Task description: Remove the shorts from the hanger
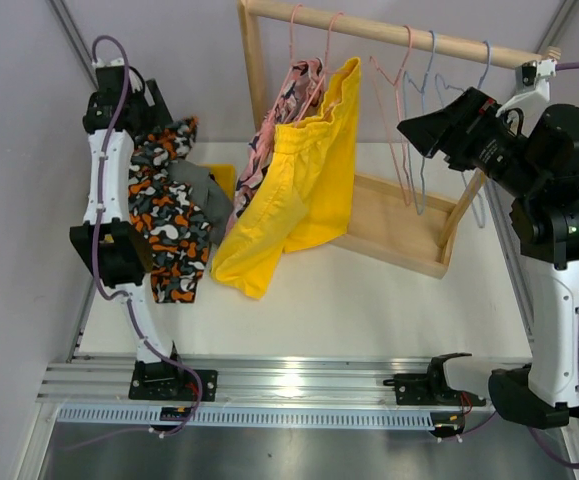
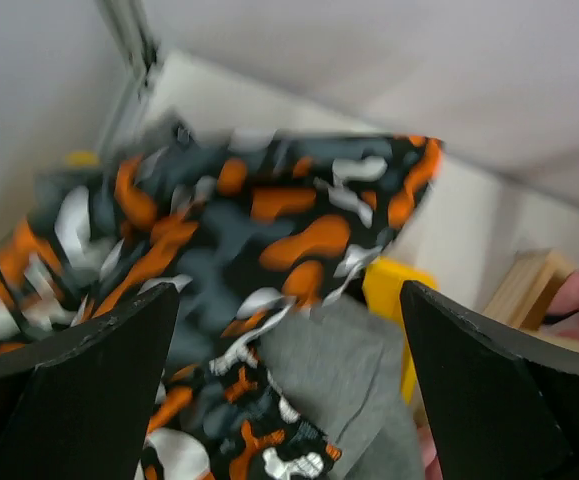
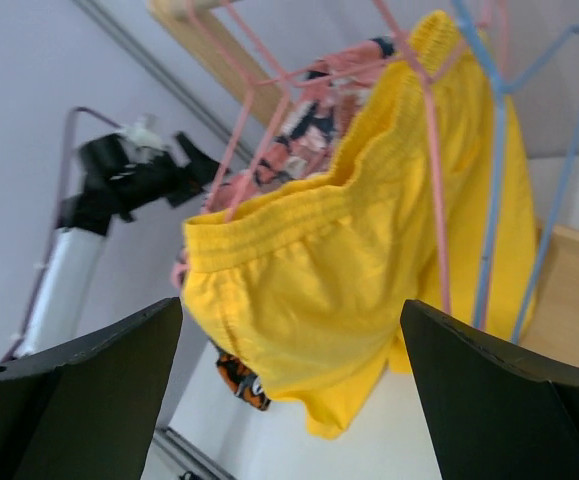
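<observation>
Overhead from behind, wrist cameras close, right shares yellow shorts [image 3: 309, 300]

Yellow shorts [image 1: 309, 190]; orange-white camouflage shorts [image 1: 164, 225]; grey shorts [image 1: 201, 187].

bright even light; left wrist view motion-blurred, soft shadows.

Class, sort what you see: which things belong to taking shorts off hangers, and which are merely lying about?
Job: yellow shorts and pink shorts, both hanging; camouflage shorts and grey shorts, off already.
Lying about: empty hangers; wooden rack base.
</observation>
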Robot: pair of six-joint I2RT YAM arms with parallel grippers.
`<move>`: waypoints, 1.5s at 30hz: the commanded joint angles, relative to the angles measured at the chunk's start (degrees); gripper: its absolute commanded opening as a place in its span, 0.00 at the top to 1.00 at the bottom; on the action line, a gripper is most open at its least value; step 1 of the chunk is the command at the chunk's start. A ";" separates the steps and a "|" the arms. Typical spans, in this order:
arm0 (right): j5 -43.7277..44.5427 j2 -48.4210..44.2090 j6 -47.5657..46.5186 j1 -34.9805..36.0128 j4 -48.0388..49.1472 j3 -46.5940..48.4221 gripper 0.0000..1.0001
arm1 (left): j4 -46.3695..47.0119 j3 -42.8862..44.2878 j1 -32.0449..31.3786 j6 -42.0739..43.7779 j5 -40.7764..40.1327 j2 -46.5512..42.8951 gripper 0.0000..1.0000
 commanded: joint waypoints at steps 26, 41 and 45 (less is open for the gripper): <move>8.00 33.85 -3.18 17.51 9.75 25.86 0.10 | 22.38 -76.07 -4.52 -4.28 8.54 -68.90 0.01; 14.59 38.88 -1.60 20.50 14.06 25.95 0.81 | 25.98 -83.90 -4.52 -4.10 10.65 -70.84 0.01; 17.14 33.10 -2.31 20.50 14.06 20.97 1.00 | 26.77 -83.90 -4.69 -3.05 11.87 -72.50 0.01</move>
